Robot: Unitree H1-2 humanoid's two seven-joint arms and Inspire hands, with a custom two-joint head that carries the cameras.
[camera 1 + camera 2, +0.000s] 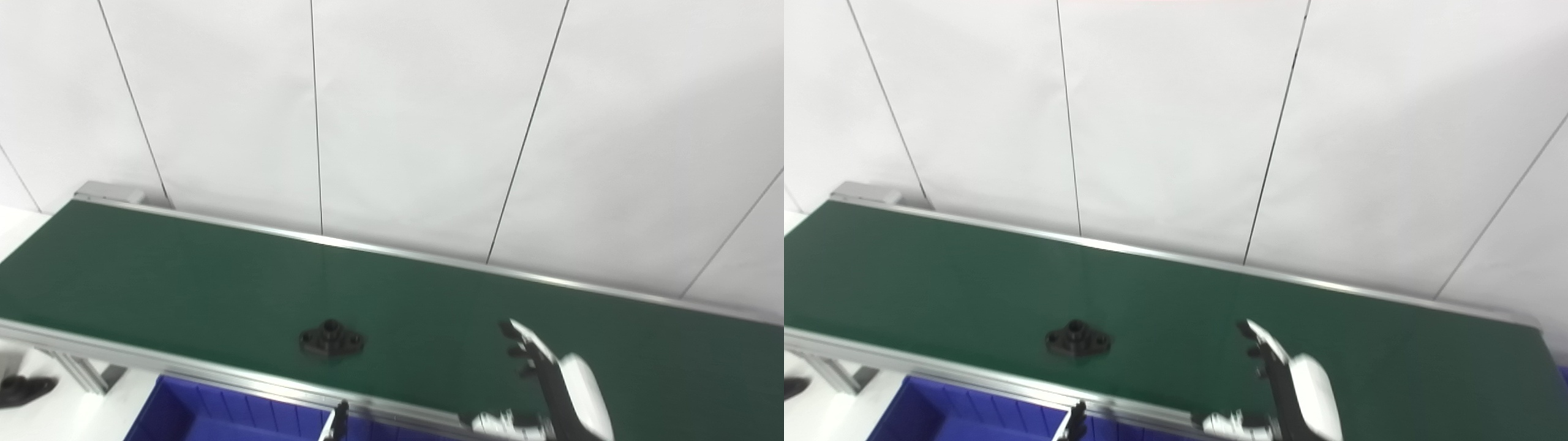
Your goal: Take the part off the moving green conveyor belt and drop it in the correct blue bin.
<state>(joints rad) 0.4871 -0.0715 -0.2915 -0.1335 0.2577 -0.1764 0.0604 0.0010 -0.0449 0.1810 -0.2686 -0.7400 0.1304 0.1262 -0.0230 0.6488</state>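
A small black flanged part lies on the green conveyor belt, near its front edge; it also shows in the right eye view. My right hand hovers over the belt to the right of the part, fingers spread, thumb out, holding nothing. It stands well apart from the part. A blue bin sits below the belt's front rail, left of centre. Only a dark fingertip of my left hand shows at the bottom edge.
The belt's aluminium front rail runs between belt and bin. A white panelled wall stands right behind the belt. My left fingertip shows in front of the bin. A dark object lies on the white surface at far left.
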